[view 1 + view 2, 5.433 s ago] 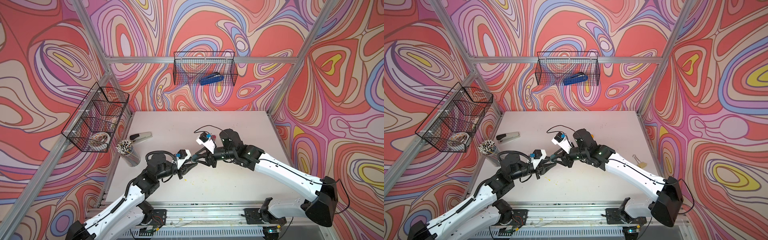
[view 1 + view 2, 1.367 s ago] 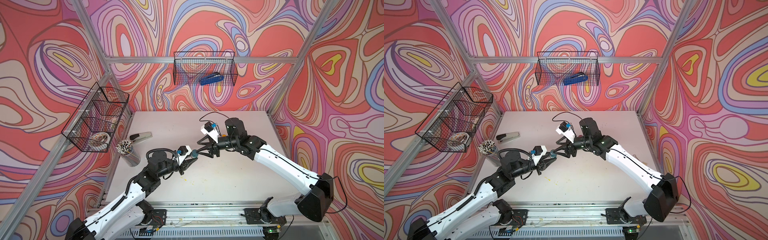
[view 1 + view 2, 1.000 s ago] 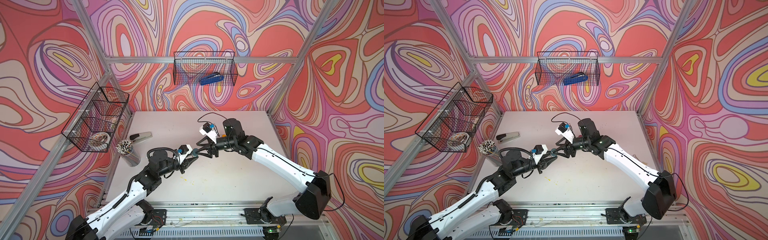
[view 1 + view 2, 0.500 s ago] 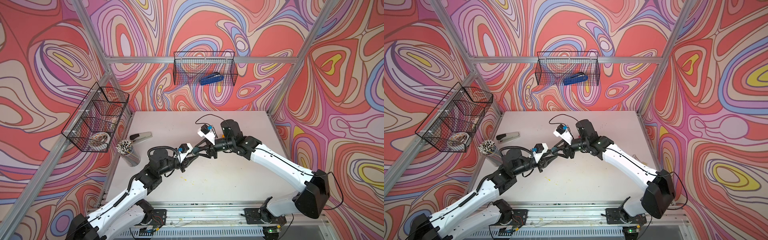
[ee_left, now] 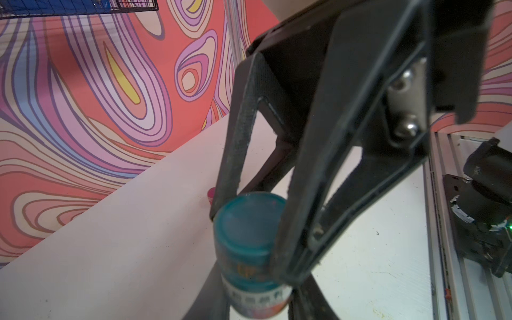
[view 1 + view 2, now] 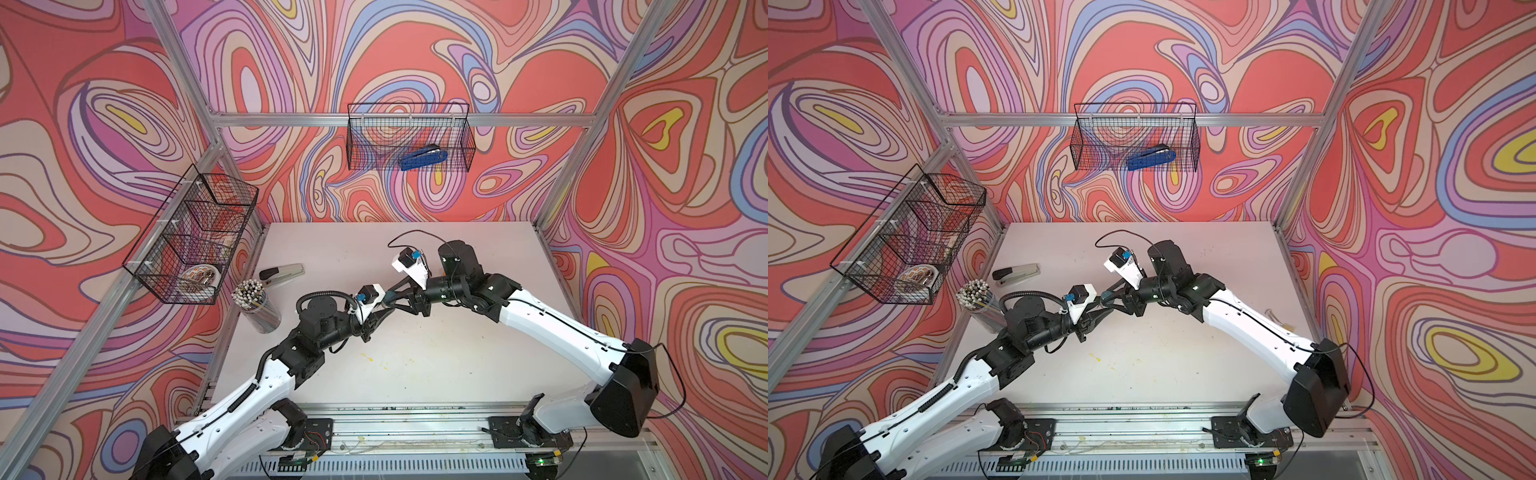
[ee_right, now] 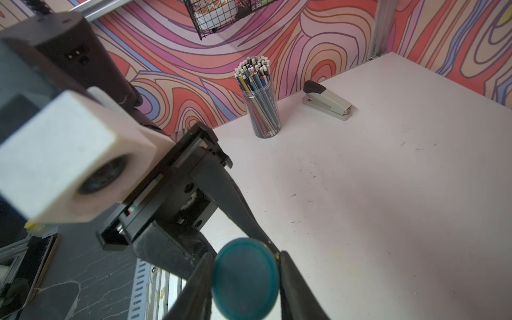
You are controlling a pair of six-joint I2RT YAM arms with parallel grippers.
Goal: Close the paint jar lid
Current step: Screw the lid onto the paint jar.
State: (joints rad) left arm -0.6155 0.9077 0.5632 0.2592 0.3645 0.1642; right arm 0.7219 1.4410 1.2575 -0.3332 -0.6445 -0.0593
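1. Surface: flat white tabletop (image 6: pixel 436 374). The work was held in the air above it, between the two arms.
2. Holder: left gripper (image 6: pixel 381 308), fingers clamped on the jar's body. Best used as a rigid anchor.
3. Turner: right gripper (image 7: pixel 245 256), fingers pressed against opposite sides of the lid. Advised: square grip, rotation about the jar's own axis, slight push toward the jar.
4. Vessel: small teal paint jar with a printed label (image 5: pixel 256 293).
5. Closure: round teal plastic lid (image 5: pixel 248 221), seated on the jar's mouth; tightness could not be told.
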